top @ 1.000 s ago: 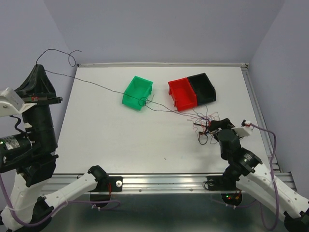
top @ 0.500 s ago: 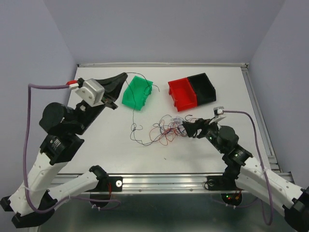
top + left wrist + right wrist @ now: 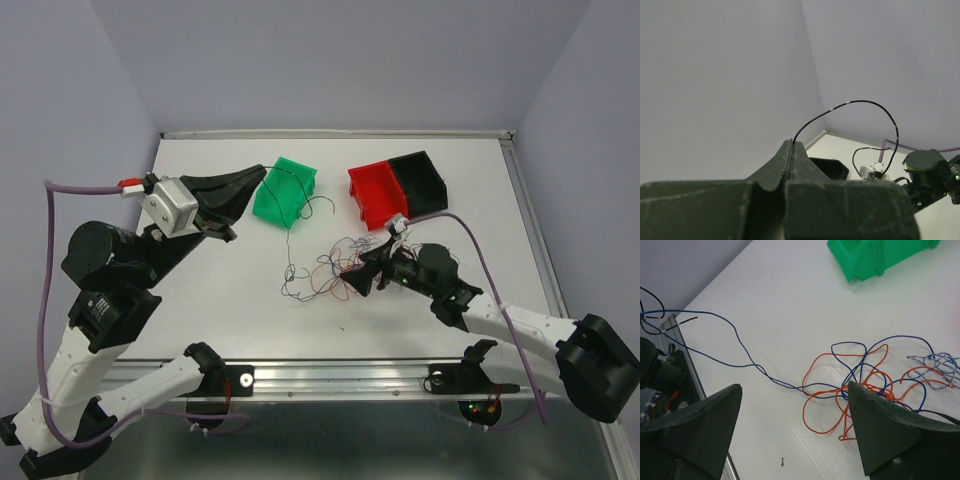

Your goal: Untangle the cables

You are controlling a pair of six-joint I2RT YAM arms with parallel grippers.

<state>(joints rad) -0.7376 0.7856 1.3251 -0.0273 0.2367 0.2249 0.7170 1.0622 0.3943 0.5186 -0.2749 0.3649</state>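
Observation:
A tangle of thin orange, red and blue-purple cables (image 3: 335, 265) lies mid-table, also in the right wrist view (image 3: 860, 385). My right gripper (image 3: 358, 278) hovers low at the tangle's right edge, open and empty (image 3: 794, 390). The orange loops lie by its right finger and a long blue strand (image 3: 740, 357) runs off to the left. My left gripper (image 3: 260, 178) is raised beside the green bin (image 3: 270, 208) and shut on a black wire (image 3: 291, 240). That wire drapes over the bin and hangs to the table. In the left wrist view the wire (image 3: 860, 103) arcs out of the closed fingertips (image 3: 791, 143).
A red bin (image 3: 372, 200) and a black bin (image 3: 425, 178) stand side by side behind the tangle. The green bin also shows at the top of the right wrist view (image 3: 875, 257). A metal rail (image 3: 330, 370) runs along the table's near edge.
My left arm swung from the far left to the green bin with the black wire, which went from taut to slack. My right gripper moved left, and the tangle spread leftward.

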